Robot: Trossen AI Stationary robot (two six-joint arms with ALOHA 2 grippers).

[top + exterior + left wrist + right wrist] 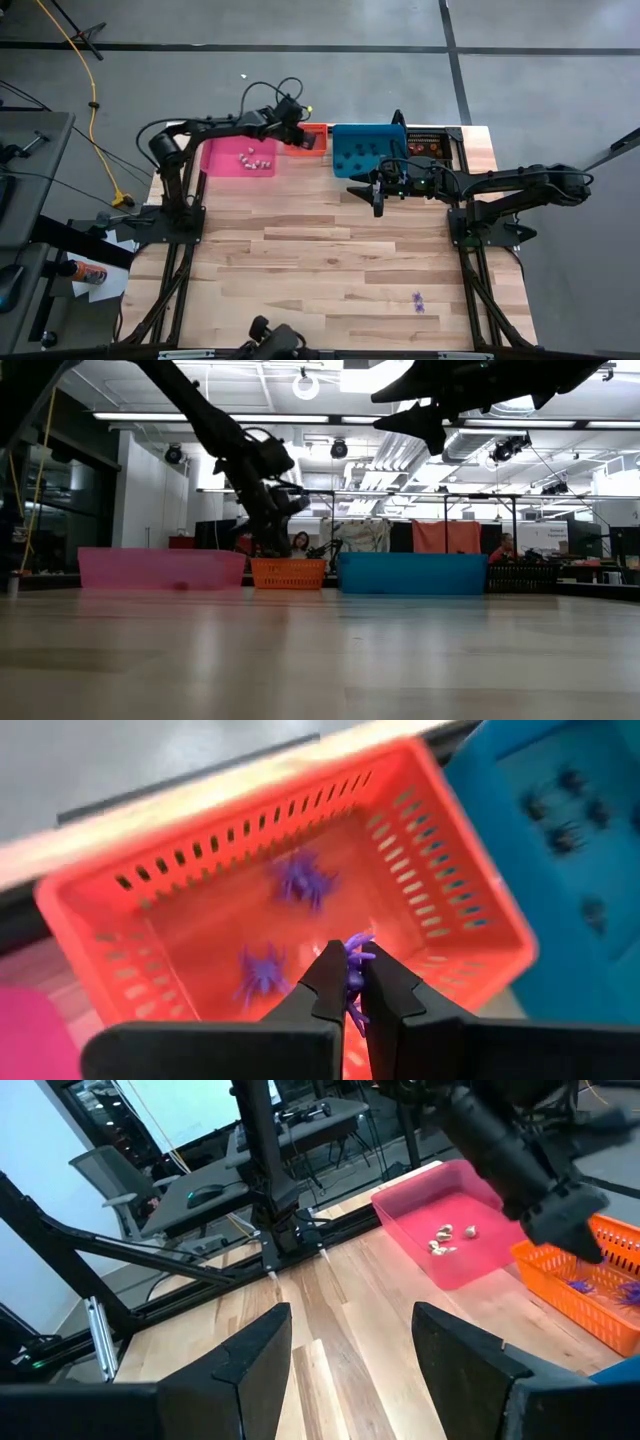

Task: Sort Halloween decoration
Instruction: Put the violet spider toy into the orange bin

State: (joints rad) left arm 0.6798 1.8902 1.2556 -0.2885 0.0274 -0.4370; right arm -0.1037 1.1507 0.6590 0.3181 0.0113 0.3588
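While a purple spider (352,982) is pinched tight in the left gripper (350,982), it is held over the orange bin (470,935), likely so it can be dropped beside two others. The right gripper (352,1342) is kept half open, empty, above the table (330,260).

Dark jointed arms, looping black cables

Premises: an industrial robotics lab or workshop. Evidence: bare concrete floor (300,25) marked with dark tape lines; open ceiling with exposed ducts (480,445) and strip lights (150,417); office chair (125,1180) and desks beyond the wooden table (330,270); a yellow cable (85,70) trailing across the floor; people seated at workstations behind.
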